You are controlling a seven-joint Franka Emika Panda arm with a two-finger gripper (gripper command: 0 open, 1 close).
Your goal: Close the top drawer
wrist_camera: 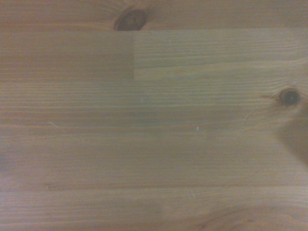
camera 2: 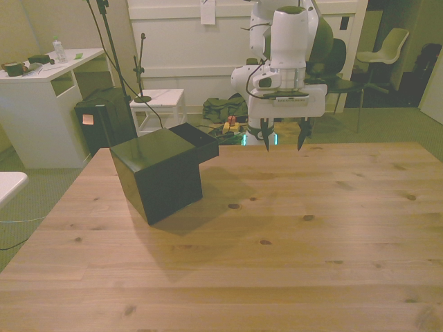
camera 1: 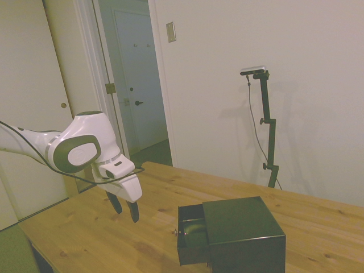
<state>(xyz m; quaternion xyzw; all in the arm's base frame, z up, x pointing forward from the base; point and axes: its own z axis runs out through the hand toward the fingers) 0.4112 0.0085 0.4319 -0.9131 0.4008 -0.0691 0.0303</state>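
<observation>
- On the wooden surface point(camera 2: 291, 228), toward the front view's left: a black cabinet point(camera 2: 158, 176) (cube-shaped, set at an angle to the surface edges).
- At the cabinet's upper level: the top drawer point(camera 1: 190, 232), pulled partway out; in the side view its tray projects toward the arm and a small metallic knob point(camera 1: 175, 232) shows on its front panel.
- In the front view, the same drawer point(camera 2: 196, 142) juts from the cabinet's far right side.
- Above the surface, well apart from the drawer: the gripper point(camera 1: 125, 207), fingers spread and pointing down, grasping nothing; also seen in the front view point(camera 2: 283, 138).
- Wrist view: bare wood grain with two dark knots only.
</observation>
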